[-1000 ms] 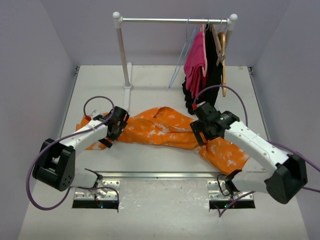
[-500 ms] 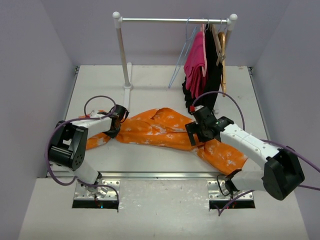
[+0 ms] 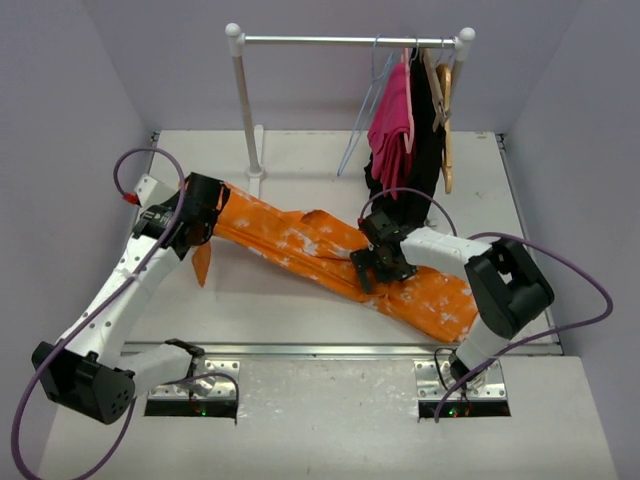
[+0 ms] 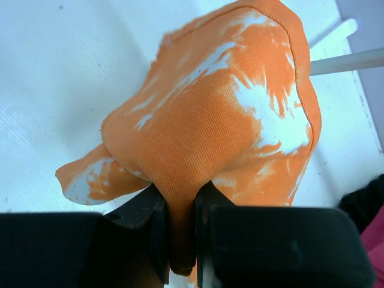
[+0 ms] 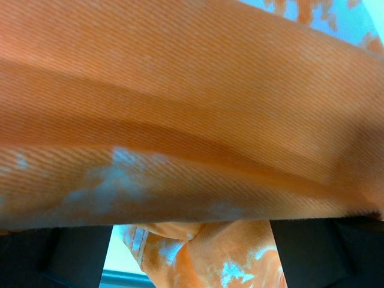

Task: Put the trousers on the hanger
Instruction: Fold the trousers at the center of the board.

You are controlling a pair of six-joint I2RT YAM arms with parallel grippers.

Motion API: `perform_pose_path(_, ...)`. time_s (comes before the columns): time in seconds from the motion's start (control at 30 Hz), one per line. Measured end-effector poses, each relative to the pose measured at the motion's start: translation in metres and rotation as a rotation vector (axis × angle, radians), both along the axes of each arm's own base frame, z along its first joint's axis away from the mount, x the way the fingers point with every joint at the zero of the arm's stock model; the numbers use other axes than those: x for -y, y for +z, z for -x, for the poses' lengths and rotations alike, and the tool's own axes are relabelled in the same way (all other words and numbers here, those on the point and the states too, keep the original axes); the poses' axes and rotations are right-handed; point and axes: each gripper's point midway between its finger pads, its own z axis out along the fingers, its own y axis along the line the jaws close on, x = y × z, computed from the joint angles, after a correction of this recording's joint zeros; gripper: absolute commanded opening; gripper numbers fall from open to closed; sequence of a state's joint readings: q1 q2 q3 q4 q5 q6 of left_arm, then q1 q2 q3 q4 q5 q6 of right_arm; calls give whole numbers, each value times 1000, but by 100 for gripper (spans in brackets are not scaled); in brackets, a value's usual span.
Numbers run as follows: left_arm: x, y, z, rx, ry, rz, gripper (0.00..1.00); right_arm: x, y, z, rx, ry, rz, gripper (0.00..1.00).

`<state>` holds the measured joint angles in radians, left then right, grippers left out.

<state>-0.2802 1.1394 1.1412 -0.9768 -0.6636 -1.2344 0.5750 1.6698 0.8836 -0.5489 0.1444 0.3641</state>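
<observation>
The orange trousers (image 3: 330,255) with white blotches stretch diagonally across the table, from back left to front right. My left gripper (image 3: 203,212) is shut on a fold at their left end (image 4: 228,120) and holds it above the table, with the cloth pinched between the jaws (image 4: 180,207). My right gripper (image 3: 373,262) is down on the trousers' middle and stands open. Orange cloth (image 5: 192,120) fills its view and spans the wide gap between its fingers (image 5: 54,258). The pale wire hanger (image 3: 364,105) hangs bare on the rail, far from both grippers.
A white clothes rack (image 3: 245,100) stands at the back of the table. A pink garment (image 3: 392,125), a black garment (image 3: 430,130) and a wooden hanger (image 3: 445,90) hang at the rail's right end. Grey walls close in on both sides.
My left gripper has shut on the trousers' left end and lifted it up and toward the back left. My right gripper has slid left onto the trousers' middle, still open.
</observation>
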Motion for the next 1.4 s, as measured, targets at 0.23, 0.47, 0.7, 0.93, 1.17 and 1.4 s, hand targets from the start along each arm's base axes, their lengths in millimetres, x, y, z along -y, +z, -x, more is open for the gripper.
perform_pose_path(0.23,-23,26,13,-4,23,-125,9,11,22,-2,71,15,29,99)
perform_pose_path(0.47,-57,36,32,25,188,-196,30,66,29,3,35,-84,157,99)
perform_pose_path(0.7,-75,63,40,101,230,-247,77,79,38,4,38,-135,151,99)
perform_pose_path(0.93,-56,62,19,103,117,-197,100,71,68,2,166,-142,39,99)
perform_pose_path(1.17,20,-33,7,-64,-206,-23,100,50,88,0,224,-142,-126,48)
perform_pose_path(1.4,109,-68,27,-156,-473,-3,100,-28,64,32,137,168,-245,61)
